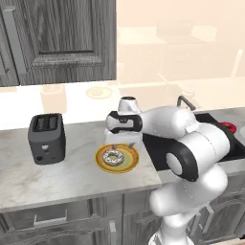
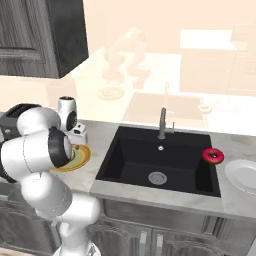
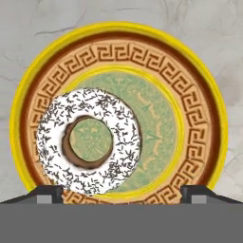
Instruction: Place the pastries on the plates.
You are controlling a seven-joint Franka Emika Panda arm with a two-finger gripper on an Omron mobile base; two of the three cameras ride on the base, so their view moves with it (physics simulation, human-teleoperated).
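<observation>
Hand view: iced doughnut (image 3: 88, 141) is seated on the green-centred plate (image 3: 199, 118) — gripper (image 3: 121, 192) fingers spread, empty; red-pink doughnut (image 2: 213, 156) is to be fetched next.

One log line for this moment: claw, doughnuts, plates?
claw open above green plate | iced doughnut on it, released | red doughnut on counter by sink | white plate bare

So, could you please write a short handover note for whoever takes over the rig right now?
End effector: open, holding nothing, hovering just above the orange-yellow plate.
White-iced doughnut: lies on that plate, off-centre, on the counter between the toaster and the sink.
Red-pink doughnut: on the counter at the sink's far edge, beside the pale plate, not on it.
Done: first pastry plated.
Left: pick up the red-pink doughnut and place it on the pale plate.
</observation>
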